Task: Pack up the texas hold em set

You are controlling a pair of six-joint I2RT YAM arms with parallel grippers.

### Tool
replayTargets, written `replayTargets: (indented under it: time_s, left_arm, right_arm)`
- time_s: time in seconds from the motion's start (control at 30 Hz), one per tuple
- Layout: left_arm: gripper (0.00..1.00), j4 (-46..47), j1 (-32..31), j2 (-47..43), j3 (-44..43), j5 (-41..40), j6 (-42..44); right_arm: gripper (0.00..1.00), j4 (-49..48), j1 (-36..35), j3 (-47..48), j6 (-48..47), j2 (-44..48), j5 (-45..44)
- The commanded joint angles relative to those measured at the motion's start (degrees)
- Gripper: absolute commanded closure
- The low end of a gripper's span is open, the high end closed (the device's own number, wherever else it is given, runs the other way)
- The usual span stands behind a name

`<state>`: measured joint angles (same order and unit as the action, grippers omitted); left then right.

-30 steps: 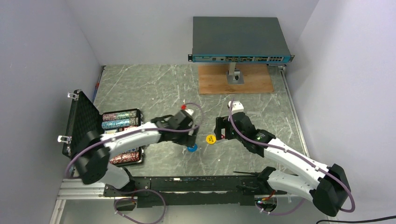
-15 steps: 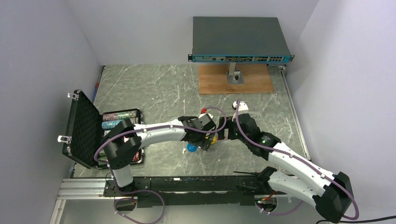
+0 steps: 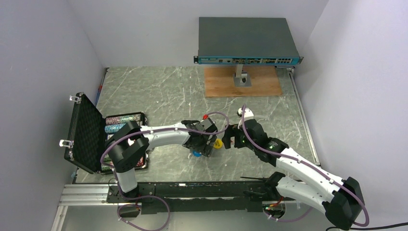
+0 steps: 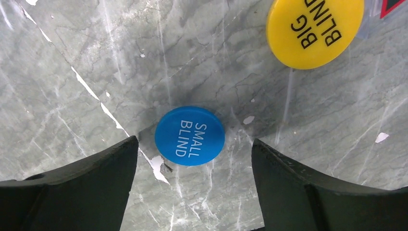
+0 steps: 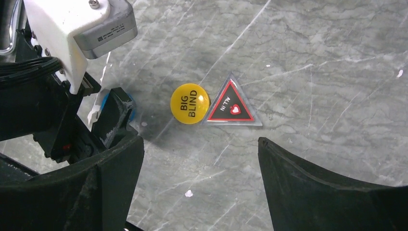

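Three loose pieces mid-table on the marble table [image 3: 159, 91]: blue disc [image 4: 189, 136] marked SMALL BLIND, yellow disc [image 4: 315, 30] marked BIG BLIND, red-bordered black triangular token [image 5: 231, 107] marked ALL IN with a heart. All flat, print side up. Blue disc apart from the yellow one, bare marble between. Yellow disc and token edge to edge, token's clear rim meeting the disc.

Small black briefcase [image 3: 84, 134] at the table's left side, well apart from the three pieces. Open, foam-lined lid standing up and leaning outward to the left. Rows of multicoloured chips [image 3: 124, 122] in the base, partly hidden behind the left arm.

Left gripper [image 4: 192, 149]: jaws wide, straddling the blue disc, one of the fingers [image 4: 86, 192] on each side. Marble visible between disc and each finger, no contact seen. Nothing held. Low over the table; whether the tips touch the marble, cannot tell.

Right gripper [image 5: 201, 142]: jaws wide, nothing between them. Aimed down at the yellow disc and token, both framed between its fingers in its own wrist view. Height above them not clear.

Both grippers close together over the pieces, left coming from the briefcase side, right from the opposite side.

At the far edge: big grey network switch [image 3: 248, 41] on a metal stand over a wooden board [image 3: 243, 83].
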<state>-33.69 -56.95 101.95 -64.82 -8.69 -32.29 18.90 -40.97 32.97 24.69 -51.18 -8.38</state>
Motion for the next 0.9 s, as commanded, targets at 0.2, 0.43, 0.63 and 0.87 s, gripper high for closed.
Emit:
replayTargets:
  time_s: [0.2, 0.43, 0.63, 0.87]
  left_arm:
    - [0.28, -0.14, -0.18, 2.48, -0.91, 0.07, 0.23]
    - [0.42, -0.74, -0.2, 3.52, -1.54, -0.19, 0.52]
    - [0.65, -1.23, -0.18, 2.62, -1.63, -1.55, 0.53]
    - [0.82, -2.22, 1.04, -6.11, 1.2, -4.63, -0.69]
  right_arm:
    - [0.1, -2.54, 0.01, 0.52, -0.17, 0.75, -0.42]
    - [0.1, -2.55, 0.09, 0.86, -0.34, -0.04, -0.54]
    - [0.1, -2.55, 0.12, 0.98, -0.43, -0.35, -0.71]
    - [0.1, -2.67, 0.14, 1.01, -0.52, -0.4, -0.59]
